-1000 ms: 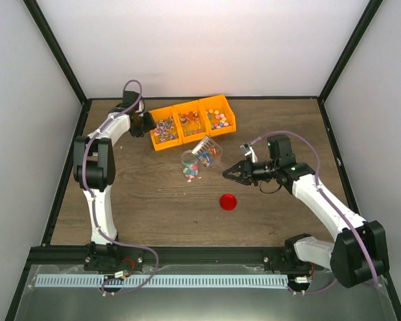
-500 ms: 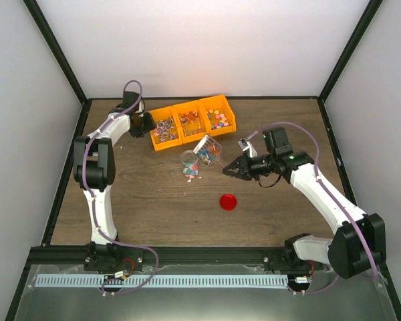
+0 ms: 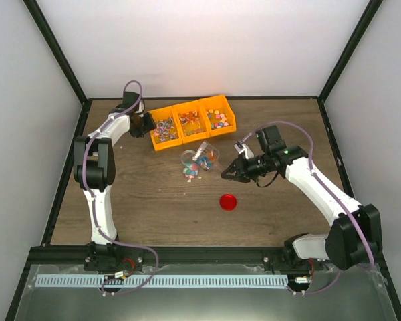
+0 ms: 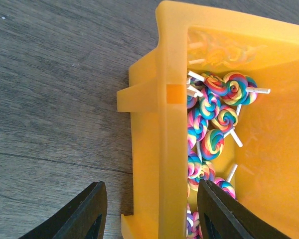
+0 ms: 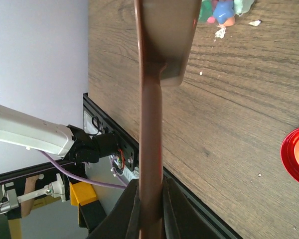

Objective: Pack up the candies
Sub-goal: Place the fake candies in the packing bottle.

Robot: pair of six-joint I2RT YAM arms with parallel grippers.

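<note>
right jaws pinch scoop point(image 5: 162, 40) behind red lid point(image 3: 228, 201); desk point(image 3: 154, 214) edges well apart from lid. left jaws spread astride orange bin point(image 4: 149, 124) wall (lollipops point(image 4: 214, 144) clear only from wrist).

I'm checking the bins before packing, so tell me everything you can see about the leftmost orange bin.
The leftmost orange bin is smooth plastic, open-topped, upright on the wooden table, first in a row of three. A small moulded tab sticks out from its left side wall. Inside lie rainbow swirl lollipops with white sticks. The left gripper straddles that wall, one finger outside, one inside, a gap showing on the outer side.
</note>
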